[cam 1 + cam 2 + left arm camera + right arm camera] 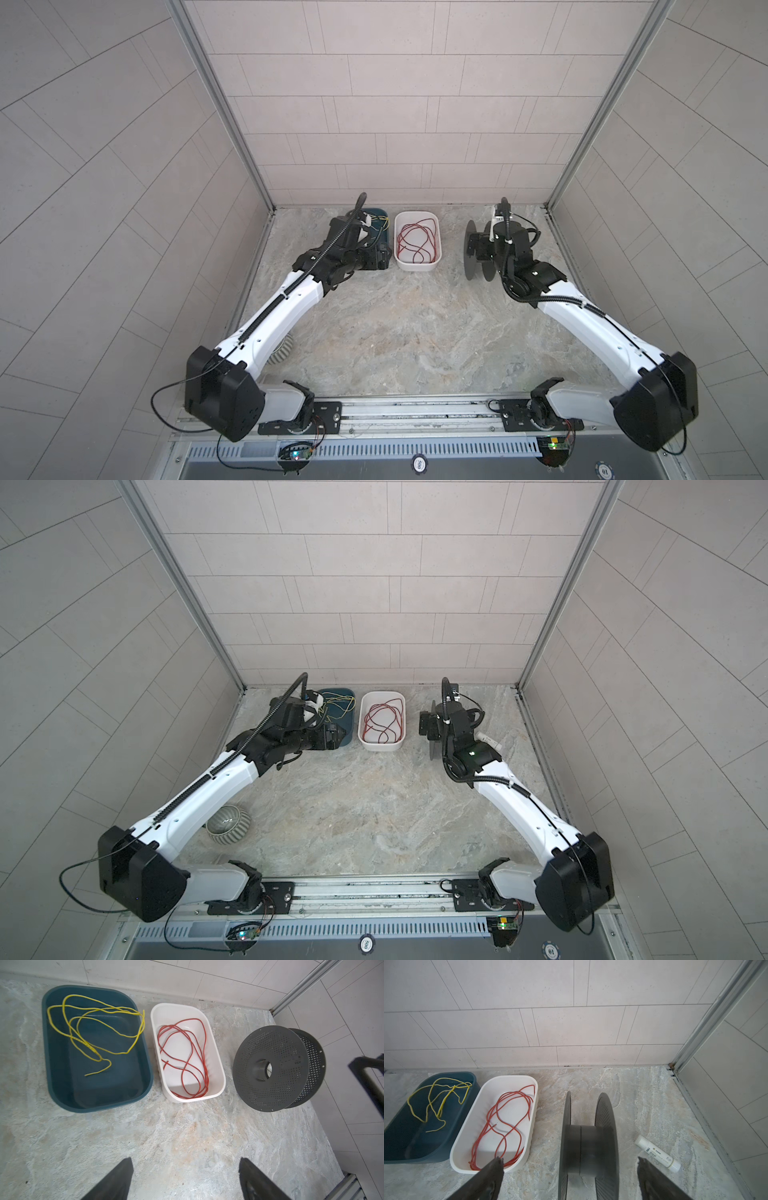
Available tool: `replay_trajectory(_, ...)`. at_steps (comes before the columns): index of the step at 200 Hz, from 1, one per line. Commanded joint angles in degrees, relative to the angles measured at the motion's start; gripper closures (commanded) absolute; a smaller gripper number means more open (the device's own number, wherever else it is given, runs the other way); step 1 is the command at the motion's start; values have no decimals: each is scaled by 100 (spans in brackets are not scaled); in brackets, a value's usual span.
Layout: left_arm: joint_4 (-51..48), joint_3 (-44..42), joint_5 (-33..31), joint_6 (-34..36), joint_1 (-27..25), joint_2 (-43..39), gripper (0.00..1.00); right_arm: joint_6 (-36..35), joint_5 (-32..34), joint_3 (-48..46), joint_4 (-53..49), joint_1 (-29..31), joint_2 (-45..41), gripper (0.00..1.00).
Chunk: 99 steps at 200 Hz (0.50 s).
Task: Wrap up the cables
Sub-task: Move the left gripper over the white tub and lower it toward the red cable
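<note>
Red-orange cable (204, 1053) loose in white tub (222, 1072), spool (588, 1147) upright nearby for winding; left claw (185, 1159), right claw (570, 1160) spread wide, empty

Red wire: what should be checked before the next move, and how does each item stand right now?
1. Red wire lies wholly inside the white tray, in loose loops with a free end showing: ok.
2. It is apart from the yellow wire in the blue tray: ok.
3. Left tool open and empty: ok.
4. Right tool open, gripping nothing: ok.
5. Spool stands on its flanges, hub bare: ok.
6. Spool secured against rolling: cannot tell.
</note>
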Motion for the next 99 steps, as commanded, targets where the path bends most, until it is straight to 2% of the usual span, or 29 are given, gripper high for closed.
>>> replay_trajectory(1,-124,717,-798,30,-367,535,19,262,-57,-49,-729,35,-567,1)
replay_trajectory(51,-182,2171,-1052,200,-816,2302,33,631,-448,-669,-1166,53,-1618,1)
replay_trajectory(74,-407,2929,-1241,416,-866,3176,35,541,-891,-845,-1257,62,-1979,1)
replay_trajectory(99,-482,3540,-1214,624,-950,3909,40,411,-1181,-1073,-1281,62,-2345,1)
